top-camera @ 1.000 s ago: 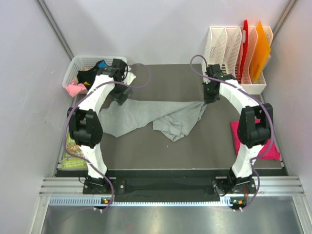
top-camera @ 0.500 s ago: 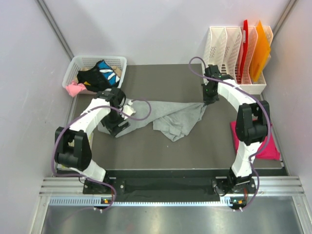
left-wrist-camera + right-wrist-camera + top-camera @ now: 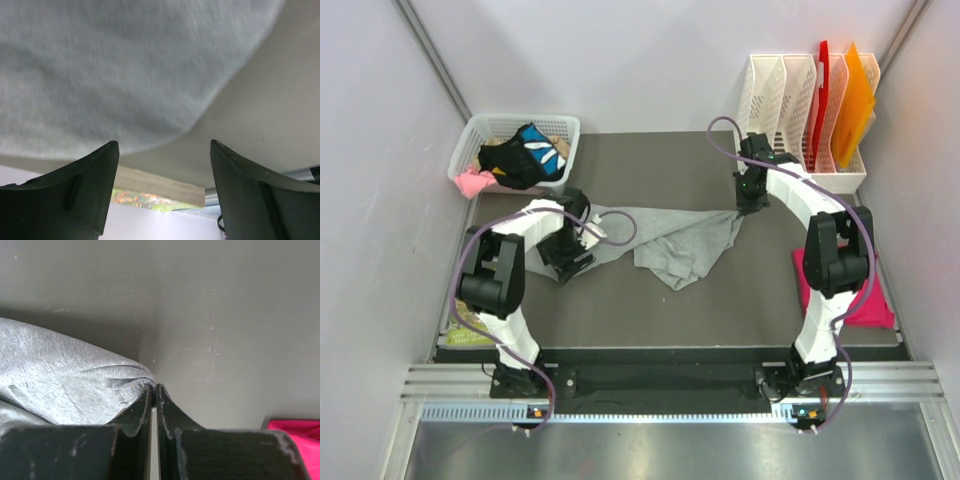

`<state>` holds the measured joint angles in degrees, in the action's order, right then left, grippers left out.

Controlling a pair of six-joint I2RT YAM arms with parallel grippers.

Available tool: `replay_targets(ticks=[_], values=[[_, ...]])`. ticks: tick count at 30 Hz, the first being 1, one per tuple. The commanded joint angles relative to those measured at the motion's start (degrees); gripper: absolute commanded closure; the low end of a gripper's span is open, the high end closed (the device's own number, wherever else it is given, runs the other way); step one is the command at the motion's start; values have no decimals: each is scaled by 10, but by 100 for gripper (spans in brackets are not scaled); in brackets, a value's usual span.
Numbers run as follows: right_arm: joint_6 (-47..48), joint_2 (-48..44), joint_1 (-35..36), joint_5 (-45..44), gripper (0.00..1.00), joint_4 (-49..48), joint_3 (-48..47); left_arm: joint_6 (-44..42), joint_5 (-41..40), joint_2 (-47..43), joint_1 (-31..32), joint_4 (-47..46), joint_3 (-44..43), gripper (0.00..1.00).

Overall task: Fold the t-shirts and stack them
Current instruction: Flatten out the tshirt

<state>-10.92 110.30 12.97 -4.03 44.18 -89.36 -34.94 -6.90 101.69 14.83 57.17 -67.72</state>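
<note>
The right gripper (image 3: 154,388) was fully closed, its two fingers pressed together with a bunched edge of the grey t-shirt (image 3: 60,375) pinched at their tips, low over the table (image 3: 210,315). From above, this gripper (image 3: 748,203) held the shirt's far right corner, toward the far right part of the table (image 3: 660,160). The grey t-shirt (image 3: 670,245) lay crumpled and half spread across the middle of the table, stretching left from that pinched corner.

The left gripper (image 3: 164,150) stood wide open and held nothing. Its dark fingers (image 3: 80,190) sat on either side of a rounded edge of grey cloth (image 3: 110,65), with bare table (image 3: 270,100) beside it. In the overhead view, the left gripper (image 3: 568,265) was at the shirt's left end.

The pink t-shirt (image 3: 875,305) lay folded by the table's right edge, partly hidden behind the right arm. A white basket (image 3: 480,130) of clothes sat at the far left corner. A white rack (image 3: 790,100) holding orange and red folders (image 3: 855,90) sat at the far right corner.
</note>
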Motion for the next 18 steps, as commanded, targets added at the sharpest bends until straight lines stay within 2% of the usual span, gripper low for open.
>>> replay_targets(ticks=[1,2,3,5,6,10,14,17,18], values=[[6,-33,-1,3,100,-12,-1,7,-3,39,1,-38,-24,26],[6,-35,-1,3,100,-13,0,8,-3,45,1,-43,-26,31],[6,-38,-1,3,100,-13,1,10,-1,49,0,-43,-28,43],[6,-40,0,3,100,-13,1,14,0,64,1,-41,-41,56],[6,-42,-1,3,100,-12,1,15,0,67,1,-38,-46,69],[7,-48,-1,4,100,-11,1,17,0,70,0,-21,-79,100],[6,-67,-1,6,100,-8,7,8,5,54,-2,32,-131,100],[5,-114,1,18,100,-2,31,-14,38,34,-6,143,-229,100],[2,-151,5,18,100,-2,41,-24,45,31,-7,187,-289,100]])
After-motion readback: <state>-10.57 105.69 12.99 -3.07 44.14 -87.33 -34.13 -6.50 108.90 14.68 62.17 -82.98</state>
